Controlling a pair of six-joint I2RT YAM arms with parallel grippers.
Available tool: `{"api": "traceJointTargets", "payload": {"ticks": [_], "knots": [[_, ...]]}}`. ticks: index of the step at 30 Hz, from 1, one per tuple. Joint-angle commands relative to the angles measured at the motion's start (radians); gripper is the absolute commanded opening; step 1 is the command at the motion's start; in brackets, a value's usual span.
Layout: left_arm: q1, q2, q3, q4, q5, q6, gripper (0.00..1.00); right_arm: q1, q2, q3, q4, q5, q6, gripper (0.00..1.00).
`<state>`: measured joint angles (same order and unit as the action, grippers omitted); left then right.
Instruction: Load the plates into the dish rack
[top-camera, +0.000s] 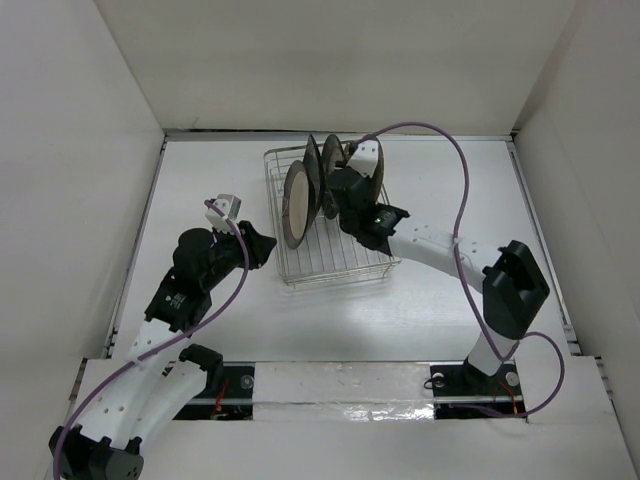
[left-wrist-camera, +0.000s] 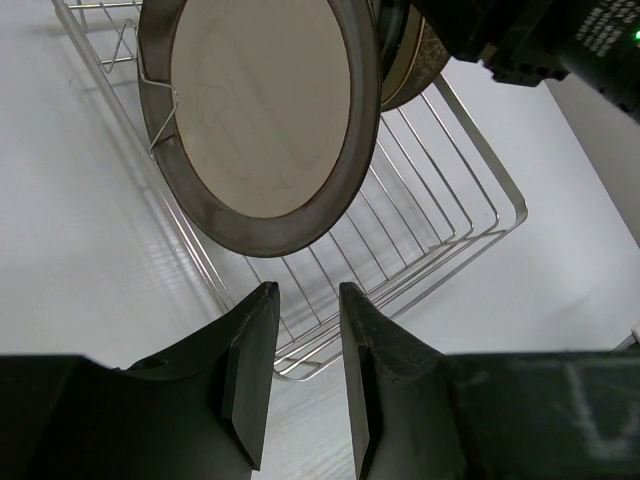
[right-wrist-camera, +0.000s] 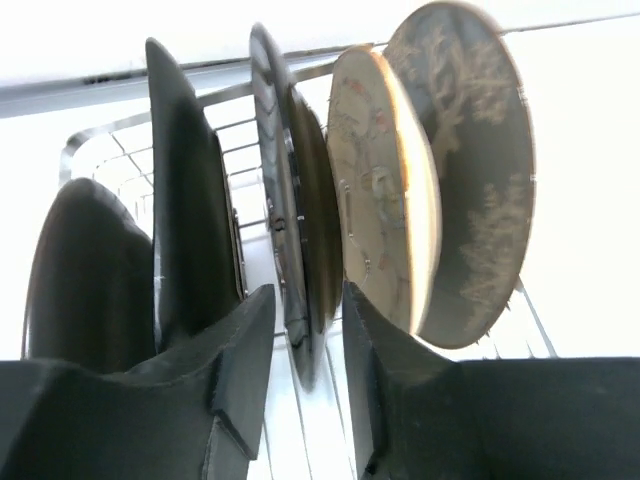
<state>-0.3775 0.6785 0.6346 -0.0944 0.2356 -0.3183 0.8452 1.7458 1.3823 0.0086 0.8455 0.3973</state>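
Observed on site: the dish rack (top-camera: 340, 262) sits on the white table (top-camera: 200, 170) just toward 12 o'clock of centre. All five plates stand on edge in it, packed in a row across its 12 o'clock half. The dark-rimmed cream plate (top-camera: 296, 205) is the end one on the 9 o'clock side, with its cream face turned outward toward the left gripper (top-camera: 265, 245). That gripper hovers just beside the rack's wire side, at about 8 o'clock from the rack's middle. From the left wrist, its jaws are parted with nothing between them, and they point at the rack's wires (left-wrist-camera: 450, 200) below the same plate (left-wrist-camera: 265, 110). The right arm reaches in from 4 o'clock, and the right gripper (top-camera: 343, 192) is over the rack among the plates. From the right wrist, the row reads from left to right. First comes a dark plate back, then the black plate (right-wrist-camera: 190, 200), the steel plate (right-wrist-camera: 270, 150), the floral cream plate (right-wrist-camera: 385, 180) and the speckled plate (right-wrist-camera: 480, 170). The right gripper (right-wrist-camera: 308, 292) has one finger on each side of the steel plate's lower edge. Its jaws are parted, but whether the pads press on that edge cannot be told, as this part is blurred.
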Motion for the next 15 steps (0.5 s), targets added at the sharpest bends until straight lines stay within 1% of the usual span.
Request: {"api": "traceJointTargets", "payload": {"ticks": [1,2,3,4,5,6,8,9,10,11,12,13,14,15], "knots": [[0.006,-0.016,0.027,0.038,-0.01,0.007,0.28,0.003,-0.104,-0.026,0.044,0.036,0.005,0.43],[0.006,-0.013,0.031,0.035,-0.021,0.007,0.28,0.003,-0.121,-0.029,0.041,0.035,-0.008,0.44],[0.006,-0.008,0.033,0.027,-0.034,0.01,0.28,0.003,-0.164,-0.032,0.031,0.036,-0.014,0.49],[0.006,0.003,0.033,0.024,-0.038,0.012,0.28,0.003,-0.192,-0.041,0.039,0.033,-0.021,0.5],[0.006,0.006,0.034,0.021,-0.038,0.013,0.28,0.003,-0.221,-0.072,0.054,0.026,-0.046,0.54],[0.006,0.01,0.036,0.016,-0.039,0.015,0.28,0.003,-0.283,-0.09,0.086,0.006,-0.064,0.63],[0.006,0.007,0.037,0.021,-0.048,0.015,0.28,0.003,-0.343,-0.139,0.105,-0.002,-0.086,0.76],[0.006,0.006,0.037,0.022,-0.059,0.015,0.28,0.003,-0.374,-0.155,0.105,0.013,-0.092,0.91],[0.006,0.004,0.04,0.019,-0.061,0.016,0.28,0.003,-0.405,-0.175,0.105,0.03,-0.098,1.0],[0.006,-0.006,0.039,0.018,-0.065,0.021,0.28,0.003,-0.472,-0.199,0.113,0.056,-0.116,1.0],[0.006,-0.013,0.042,0.018,-0.071,0.022,0.28,0.003,-0.508,-0.263,0.14,0.105,-0.127,1.0],[0.006,-0.022,0.04,0.019,-0.076,0.025,0.28,-0.011,-0.544,-0.299,0.152,0.121,-0.136,1.0],[0.006,-0.048,0.039,0.024,-0.087,0.025,0.28,-0.024,-0.618,-0.333,0.16,0.133,-0.141,1.0],[0.006,-0.062,0.034,0.031,-0.103,0.025,0.28,-0.041,-0.658,-0.4,0.162,0.142,-0.137,1.0]]}}
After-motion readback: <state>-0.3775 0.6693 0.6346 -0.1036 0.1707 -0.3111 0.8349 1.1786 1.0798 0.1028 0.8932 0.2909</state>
